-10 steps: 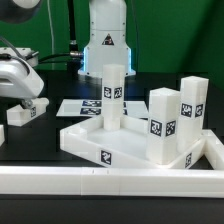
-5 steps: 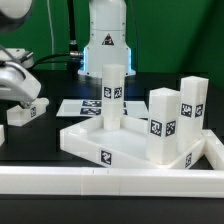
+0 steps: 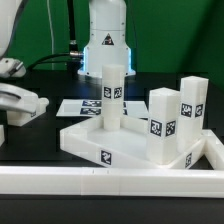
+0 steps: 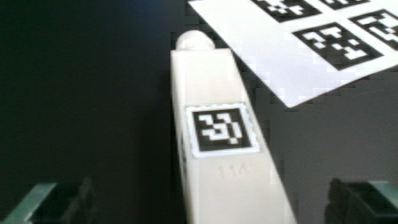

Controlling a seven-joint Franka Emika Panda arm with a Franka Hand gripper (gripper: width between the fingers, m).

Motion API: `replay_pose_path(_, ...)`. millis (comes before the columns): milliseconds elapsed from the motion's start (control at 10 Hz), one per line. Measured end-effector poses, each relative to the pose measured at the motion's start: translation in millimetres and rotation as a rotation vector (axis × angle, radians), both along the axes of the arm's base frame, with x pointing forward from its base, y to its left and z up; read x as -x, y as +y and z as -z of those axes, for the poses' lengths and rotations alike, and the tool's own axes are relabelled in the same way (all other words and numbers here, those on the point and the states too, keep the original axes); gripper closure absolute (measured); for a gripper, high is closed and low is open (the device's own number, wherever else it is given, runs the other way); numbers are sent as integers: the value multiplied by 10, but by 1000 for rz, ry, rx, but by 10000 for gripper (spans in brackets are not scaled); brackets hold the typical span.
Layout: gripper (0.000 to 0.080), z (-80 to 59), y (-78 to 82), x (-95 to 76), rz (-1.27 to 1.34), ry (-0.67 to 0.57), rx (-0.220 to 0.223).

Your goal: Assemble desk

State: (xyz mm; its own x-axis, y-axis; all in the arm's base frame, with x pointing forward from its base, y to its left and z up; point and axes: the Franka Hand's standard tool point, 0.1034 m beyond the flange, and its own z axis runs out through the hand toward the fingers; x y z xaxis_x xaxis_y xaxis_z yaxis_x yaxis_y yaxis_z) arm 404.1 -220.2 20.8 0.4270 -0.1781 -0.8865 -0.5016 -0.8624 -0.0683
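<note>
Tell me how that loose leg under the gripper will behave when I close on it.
The leg looks like rigid moulded plastic, so it probably won't flex. Its flat sides suggest it should lie still, not roll. The smooth white surface may be slippery, so it might twist if gripped off-centre. The gripper is open, with its fingers astride the leg.

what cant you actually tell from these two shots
- Gripper hold: in the wrist view the fingers stand either side of the leg with gaps, but the picture's edge cuts them off.
- Gripper and that leg in the exterior view: the gripper is cut off at the exterior view's left edge and hides part of the leg.
- Tabletop far sockets: hidden behind the standing legs.
- Marker board: only one corner shows in the wrist view.
</note>
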Motion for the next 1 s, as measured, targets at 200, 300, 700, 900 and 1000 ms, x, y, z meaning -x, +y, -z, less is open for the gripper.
replay_pose_path(200,150,46,56,-89,-23,-12,8)
replay_pose_path(300,150,84,83,-123,-33,-25,12)
replay_pose_path(700,321,172,109,-184,-50,-57,26)
replay_pose_path(900,507,175,122,-174,-51,-57,27)
replay_pose_path(1000,507,174,120,-173,-50,-57,27)
